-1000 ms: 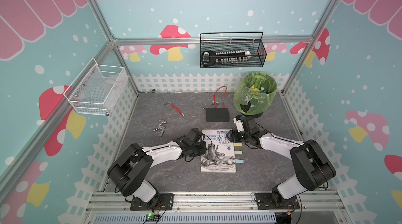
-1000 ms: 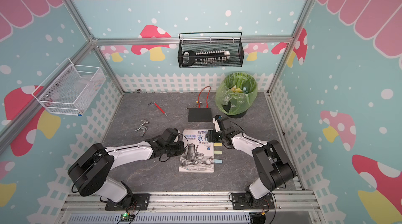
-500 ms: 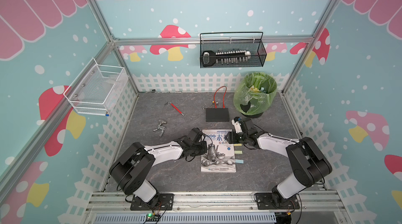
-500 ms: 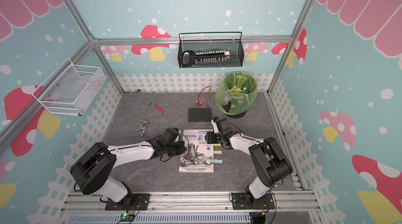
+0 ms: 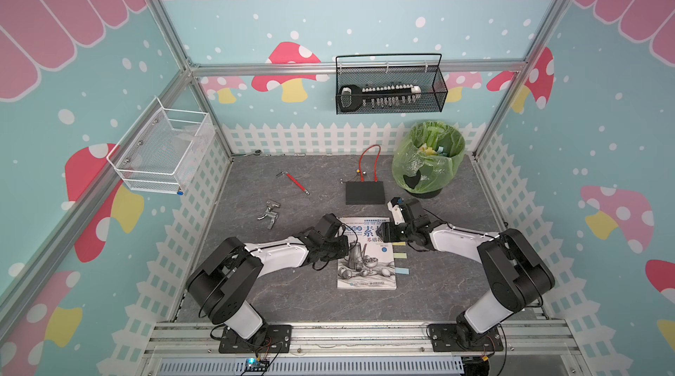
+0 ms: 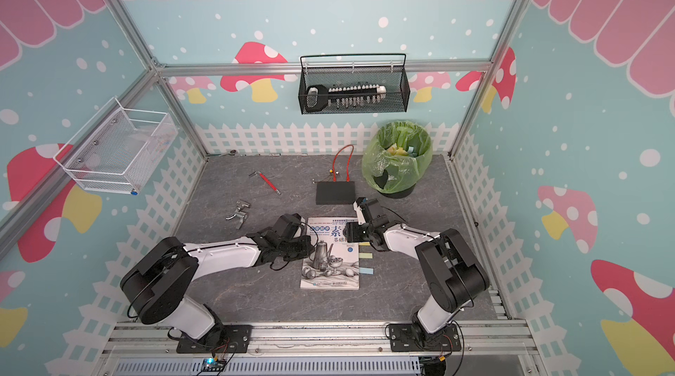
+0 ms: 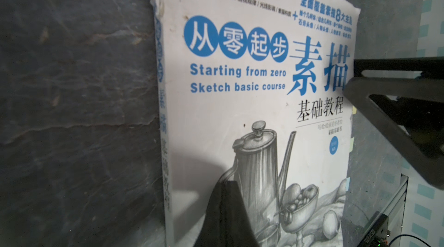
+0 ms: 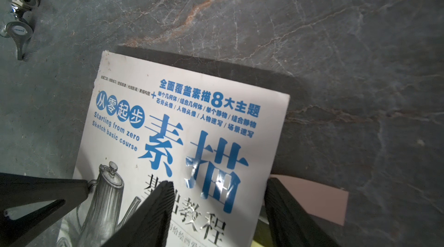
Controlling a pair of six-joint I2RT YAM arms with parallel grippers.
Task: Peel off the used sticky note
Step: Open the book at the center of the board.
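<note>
A white sketch-course book [image 5: 367, 268] [image 6: 330, 272] lies flat on the grey table in both top views. Sticky notes stick out of its right edge: yellow [image 5: 400, 244], green [image 5: 400, 255] and blue [image 5: 403, 271]. In the right wrist view a pink sticky note [image 8: 319, 200] also pokes out, right beside one finger. My right gripper [image 8: 218, 184] [image 5: 387, 236] is open, its jaws straddling the book's right edge near the far corner, with nothing gripped. My left gripper [image 7: 227, 183] [image 5: 341, 246] is shut, tips resting on the cover near the spine.
A black flat box [image 5: 365, 192] with a red cable [image 5: 369, 162] lies just behind the book. A green-bagged bin [image 5: 429, 162] stands at the back right. A red-handled tool [image 5: 296, 183] and a metal fitting [image 5: 270, 209] lie at the back left.
My right gripper has edged slightly further in over the book's far right corner. The left arm has shifted slightly to the right; the book has not moved.
</note>
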